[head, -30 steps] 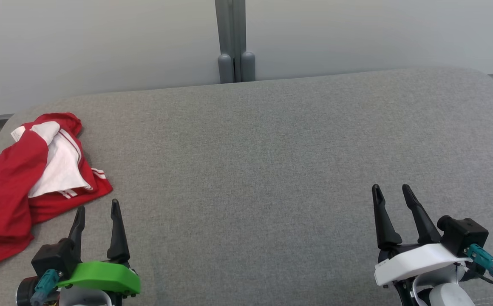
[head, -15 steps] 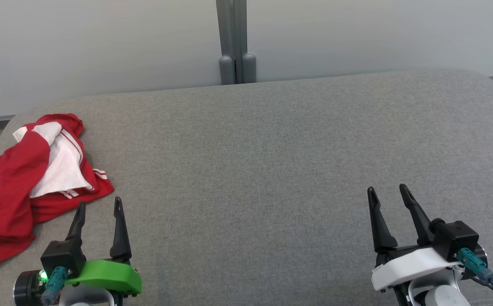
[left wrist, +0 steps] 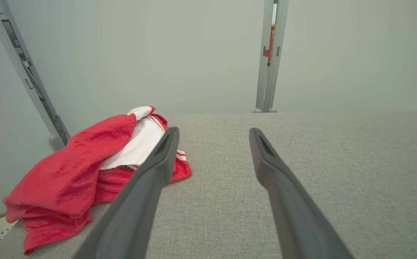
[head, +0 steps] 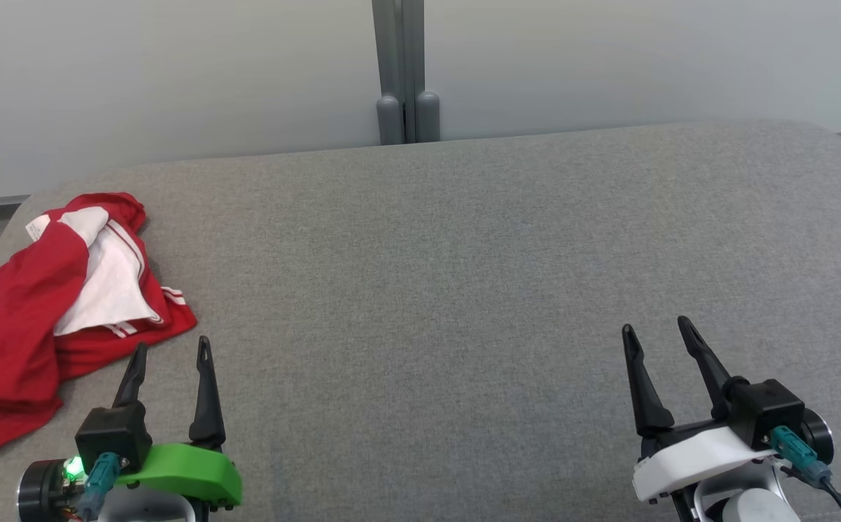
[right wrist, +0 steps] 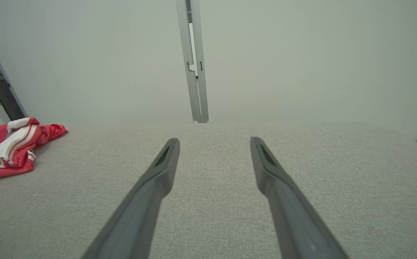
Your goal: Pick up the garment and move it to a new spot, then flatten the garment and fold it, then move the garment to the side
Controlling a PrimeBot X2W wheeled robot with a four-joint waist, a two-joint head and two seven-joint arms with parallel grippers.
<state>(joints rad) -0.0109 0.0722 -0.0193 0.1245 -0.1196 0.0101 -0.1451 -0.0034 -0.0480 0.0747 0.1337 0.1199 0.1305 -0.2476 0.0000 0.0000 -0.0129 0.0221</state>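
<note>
So far: nothing of the job shows as done; the garment (head: 51,312) lies in a heap, not yet lifted, flattened or folded.
Left to do: by the look of it, everything, from the pick-up and the move to a new spot through the flattening and the fold to the final shift aside.
Garment: red cloth with a white panel and thin red-and-white stripes, bunched and wrinkled, with a small white tab at its far end.
Position: the far-left part of the grey cushion (head: 464,254), reaching its left edge.
Left gripper (head: 172,343): fingers parted, holding nothing, near the garment's closest corner and seemingly clear of the cloth.
Right gripper (head: 654,324): fingers parted, empty, over bare cushion, well apart from the garment.
Backdrop: a pale wall with a grey post (head: 406,72) behind the cushion.
</note>
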